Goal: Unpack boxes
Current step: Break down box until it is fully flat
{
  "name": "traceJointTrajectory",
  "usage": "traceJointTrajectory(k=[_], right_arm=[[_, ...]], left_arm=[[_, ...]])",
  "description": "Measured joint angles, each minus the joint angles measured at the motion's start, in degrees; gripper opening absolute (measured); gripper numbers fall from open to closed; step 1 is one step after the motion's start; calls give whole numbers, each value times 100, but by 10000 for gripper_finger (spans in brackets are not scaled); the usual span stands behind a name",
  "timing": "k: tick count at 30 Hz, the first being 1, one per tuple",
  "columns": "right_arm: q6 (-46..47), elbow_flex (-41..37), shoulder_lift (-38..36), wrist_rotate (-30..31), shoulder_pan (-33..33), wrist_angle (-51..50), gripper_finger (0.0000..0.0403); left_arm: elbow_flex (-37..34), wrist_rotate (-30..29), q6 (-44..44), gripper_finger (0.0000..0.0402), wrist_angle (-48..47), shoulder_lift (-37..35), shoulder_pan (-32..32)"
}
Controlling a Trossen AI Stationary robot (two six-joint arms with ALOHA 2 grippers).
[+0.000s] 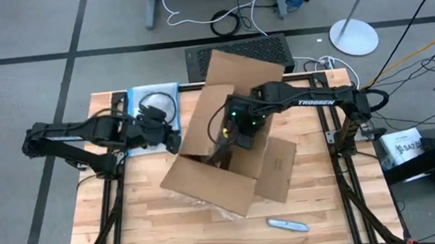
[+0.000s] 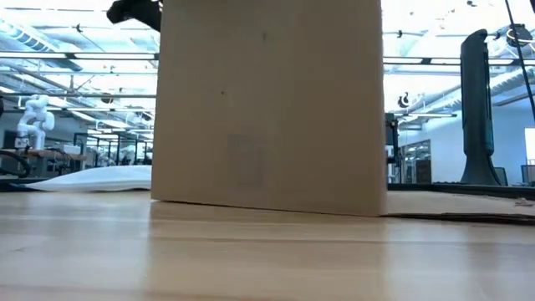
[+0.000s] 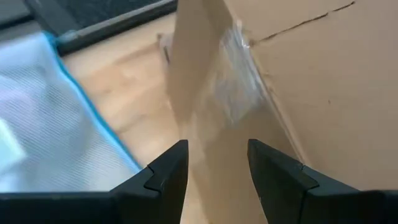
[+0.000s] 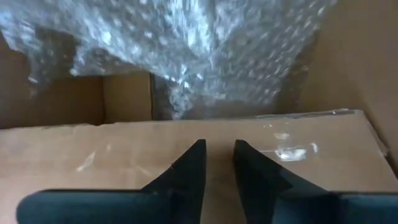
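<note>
1. The box (image 1: 228,149), an open brown carton with its flaps spread, sits skewed near the middle of the wooden table (image 1: 131,226). One flap points toward the black grille-topped unit (image 1: 237,54) at the table's far edge; another flap lies flat toward the right.
2. In the low view the box's wall (image 2: 267,109) fills the centre and rests on the tabletop.
3. The right gripper (image 1: 239,136) reaches from the right side down over the open top of the box. In its wrist view the fingers (image 4: 189,168) are a narrow gap apart at a taped cardboard flap; crumpled bubble wrap (image 4: 186,50) lies inside the box just beyond.
4. The left gripper (image 1: 167,135) is at the box's left side. Its fingers (image 3: 168,168) are parted, straddling the upright edge of a cardboard panel; contact cannot be told.
5. A clear pouch with a blue edge (image 1: 152,104) lies beside the left arm, at the far-left part of the table.
6. A small grey utility knife (image 1: 289,225) lies on the table near the front edge, apart from the box.
</note>
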Motion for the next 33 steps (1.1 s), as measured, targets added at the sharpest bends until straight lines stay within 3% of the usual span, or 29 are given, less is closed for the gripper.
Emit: traceJointTrajectory(k=[9, 14, 19, 26, 33], right_arm=[[-208, -2, -18, 33, 548, -686, 75], [-72, 321, -174, 126, 799, -196, 75], [-13, 1138, -207, 178, 923, 413, 75], [759, 2654, -243, 1171, 1311, -1552, 75], [1243, 2407, -730, 537, 1875, -1468, 106]], left_arm=[[-648, 301, -70, 170, 1518, 187, -55], [-662, 470, -18, 170, 1818, 497, -92], [-662, 513, 93, 170, 2096, 712, -92], [-662, 619, 114, 170, 1985, 673, -95], [-636, 619, 166, 170, 2045, 418, -96]])
